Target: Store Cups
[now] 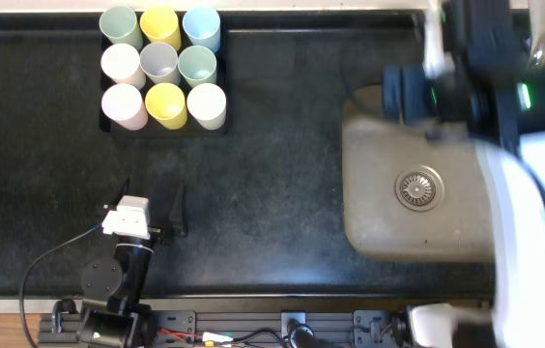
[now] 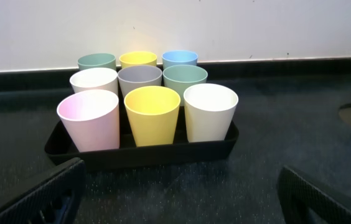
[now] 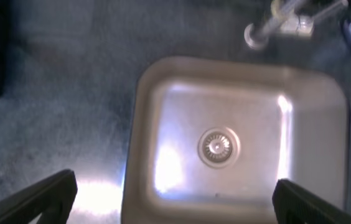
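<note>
Right gripper (image 3: pixel 175 202) hangs high over the sink (image 1: pixel 379 203), jaws spread wide, holding nothing. Left gripper (image 1: pixel 151 205) sits low near its base, jaws released too, facing the tray (image 2: pixel 138 155) at far left. Nine cups (image 1: pixel 159 61) stand upright in it, three by three. Storing looks finished; next, probably, both arms simply park.

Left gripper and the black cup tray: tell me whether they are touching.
Apart. The left wrist view shows a strip of bare countertop between the near wall of the tray and the left gripper, which is open.
</note>
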You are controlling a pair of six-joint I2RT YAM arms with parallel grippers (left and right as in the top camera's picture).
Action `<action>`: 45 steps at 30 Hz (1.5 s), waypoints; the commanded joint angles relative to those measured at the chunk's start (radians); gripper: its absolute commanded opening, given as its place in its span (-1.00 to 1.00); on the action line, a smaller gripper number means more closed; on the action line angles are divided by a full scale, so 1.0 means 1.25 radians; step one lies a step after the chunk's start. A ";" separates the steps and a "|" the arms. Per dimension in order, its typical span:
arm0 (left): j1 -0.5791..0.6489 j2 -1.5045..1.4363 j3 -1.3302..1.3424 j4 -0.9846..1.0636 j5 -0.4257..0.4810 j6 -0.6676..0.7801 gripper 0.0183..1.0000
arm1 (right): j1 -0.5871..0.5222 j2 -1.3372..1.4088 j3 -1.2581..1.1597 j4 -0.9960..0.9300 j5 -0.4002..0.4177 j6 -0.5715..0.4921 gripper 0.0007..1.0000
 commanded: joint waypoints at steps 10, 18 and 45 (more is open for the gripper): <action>-0.006 -0.006 -0.002 -0.001 -0.004 0.017 1.00 | -0.007 -0.835 -0.986 0.895 0.051 -0.037 1.00; -0.006 -0.006 -0.002 -0.001 -0.004 0.017 1.00 | -0.007 -0.988 -1.177 0.930 0.050 -0.043 1.00; -0.006 -0.006 -0.002 -0.001 -0.004 0.017 1.00 | -0.013 -1.137 -1.408 1.097 0.047 -0.042 1.00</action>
